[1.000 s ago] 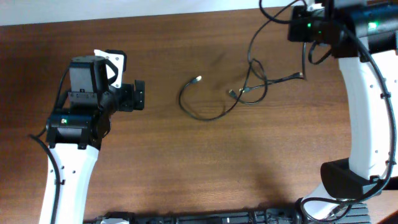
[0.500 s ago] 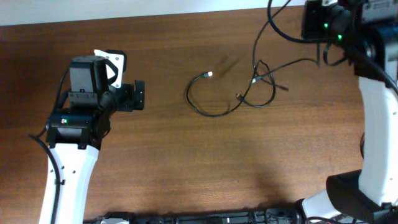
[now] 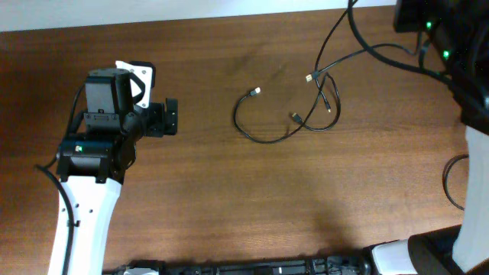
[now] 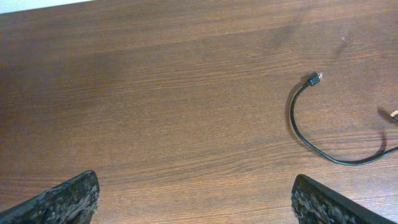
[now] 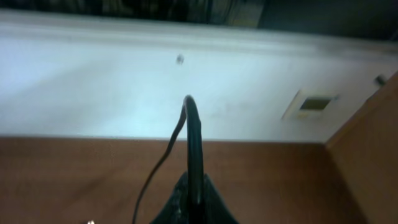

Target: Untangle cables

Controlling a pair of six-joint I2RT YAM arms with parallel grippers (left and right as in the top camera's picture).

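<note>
From above, the cables (image 3: 269,142) lie on the brown table (image 3: 229,214), a bit right of the middle. One cord makes an open curve (image 3: 235,121) with a small plug (image 3: 256,92) at its end. Next to it, thin cords cross over each other in a loose tangle. From that tangle, strands run up toward the top right corner, where the right arm (image 3: 474,114) is. That view does not show the right gripper's fingers. The right wrist camera does: the right gripper (image 5: 191,198) is closed tight on a black cord (image 5: 194,149). The cord stands up out of the fingers and bends over at the top, with a white wall (image 5: 93,93) behind it. The left gripper (image 3: 166,118) sits far to the left, well apart from the cables. The left wrist camera shows its two fingertips (image 4: 62,199) spread wide with nothing between them. This camera sees only the open curve, its plug and the tip of another plug, off to the right. The tangle is cut off at the edge.
</note>
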